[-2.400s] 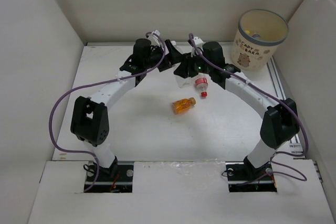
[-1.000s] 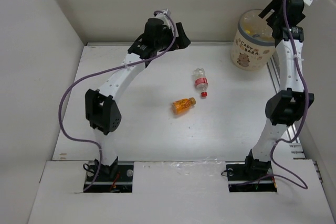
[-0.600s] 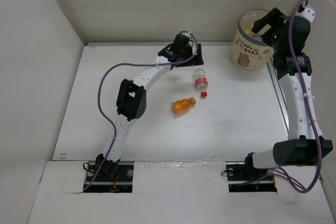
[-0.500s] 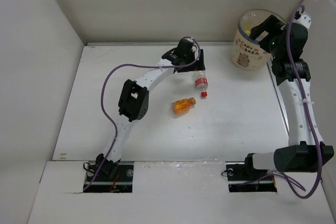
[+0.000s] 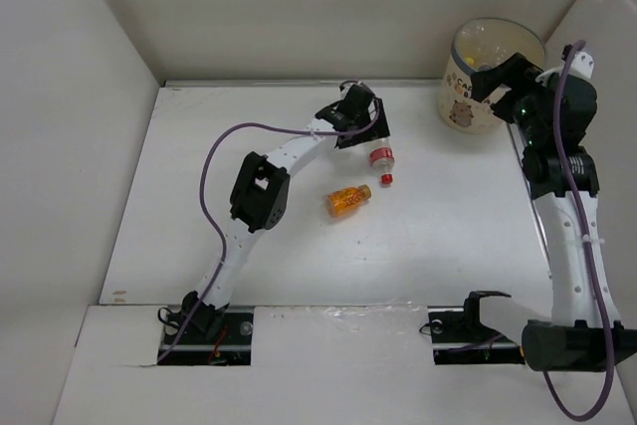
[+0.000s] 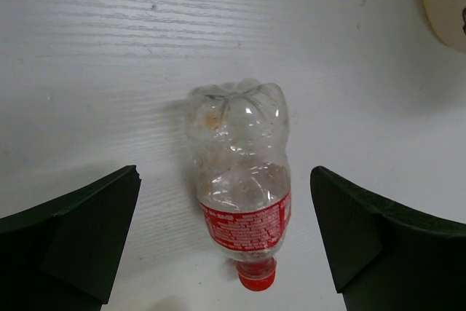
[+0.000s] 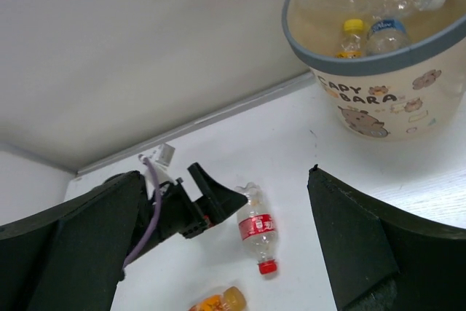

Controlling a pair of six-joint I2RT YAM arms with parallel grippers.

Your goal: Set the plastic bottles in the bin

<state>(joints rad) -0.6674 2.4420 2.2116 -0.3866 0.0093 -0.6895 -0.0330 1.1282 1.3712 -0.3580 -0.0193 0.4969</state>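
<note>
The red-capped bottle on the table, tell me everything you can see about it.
The red-capped bottle is small and made of clear plastic. It looks empty and slightly dented, with a petal-shaped base, a red label with white print near the neck and a red cap. It lies on its side on the white table, cap toward the arm bases, touching only the table. The left hand is open at it, a finger on each side, neither touching it.

bin (image 7: pixel 429 103): cream, grey-blue rim, brown capybara cartoons
red-capped bottle (image 6: pixel 242 187): clear, red label
orange bottle (image 5: pixel 348 199): orange
table (image 5: pixel 199 206): white
arms (image 5: pixel 572 246): white links, black joints
</note>
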